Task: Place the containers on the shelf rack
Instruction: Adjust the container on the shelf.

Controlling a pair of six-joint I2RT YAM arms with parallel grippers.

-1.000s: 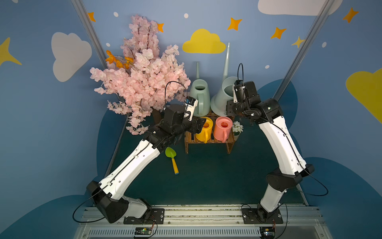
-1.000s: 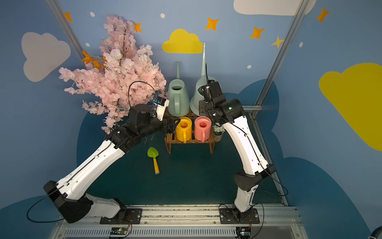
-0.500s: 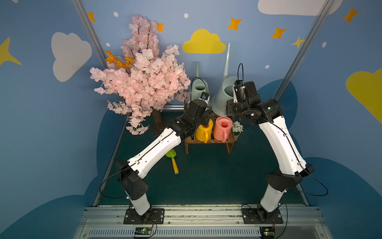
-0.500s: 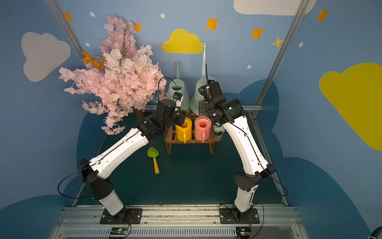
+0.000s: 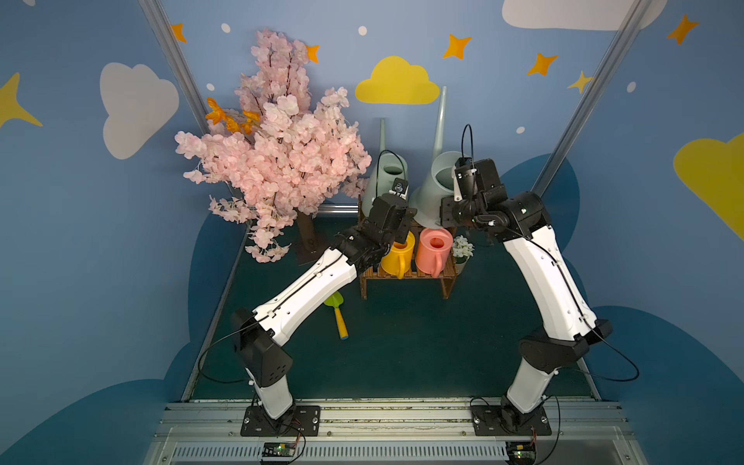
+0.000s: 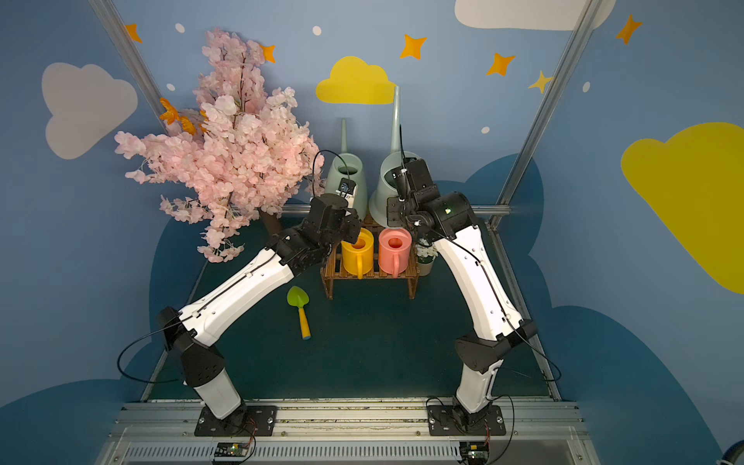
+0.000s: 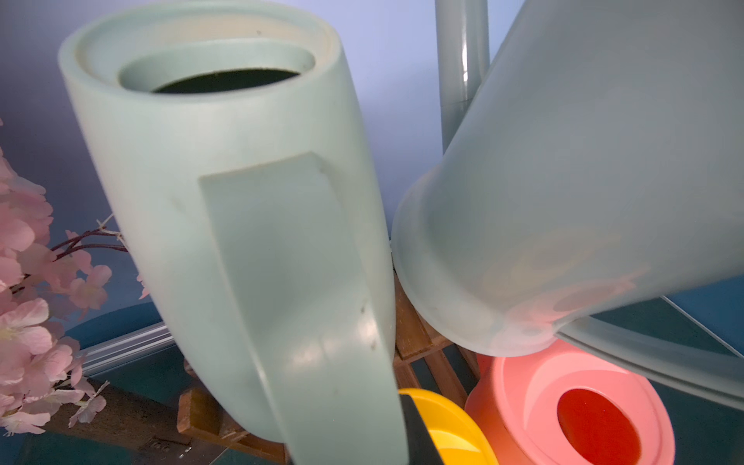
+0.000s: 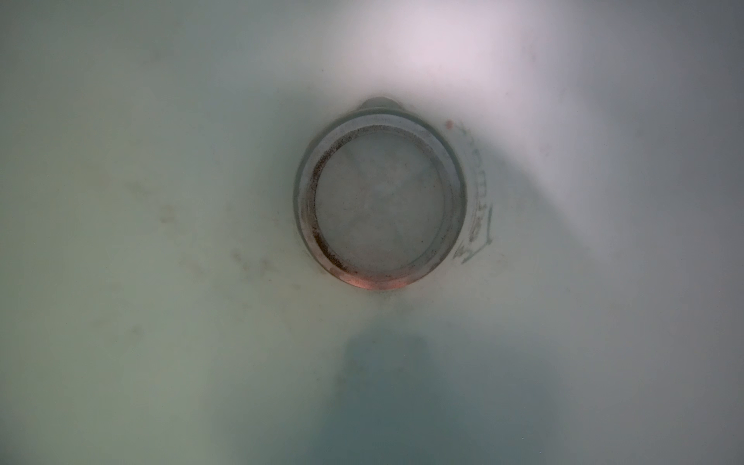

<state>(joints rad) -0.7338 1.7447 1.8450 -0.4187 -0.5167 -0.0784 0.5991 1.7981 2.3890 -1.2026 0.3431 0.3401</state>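
Observation:
The pale green watering can [image 5: 384, 177] [image 6: 346, 179] stands at the back left of the dark wooden shelf rack [image 5: 446, 282] [image 6: 334, 282]. My left gripper [image 5: 396, 205] [image 7: 350, 455] is shut on its flat handle [image 7: 298, 290], with one black finger [image 7: 416, 430] showing beside it. The blue-grey can [image 5: 432, 193] [image 6: 384, 189] hangs tilted over the rack's back right, my right gripper [image 5: 457, 189] shut on its handle. The right wrist view looks down inside that can at its round bottom [image 8: 378, 201]. On the lower tier, the yellow can [image 5: 398, 257] and the pink can [image 5: 432, 249] stand side by side.
A pink blossom tree [image 5: 277, 161] on a brown base [image 5: 310, 241] crowds the rack's left side. A small white-flower pot [image 5: 463, 249] sits at the rack's right end. A green-and-yellow toy shovel [image 5: 337, 312] lies on the dark floor in front. Blue walls close in behind.
My left arm swung from beside the yellow can up and back to the pale green can, and its jaws closed on the handle. The right arm and blue-grey can stayed put.

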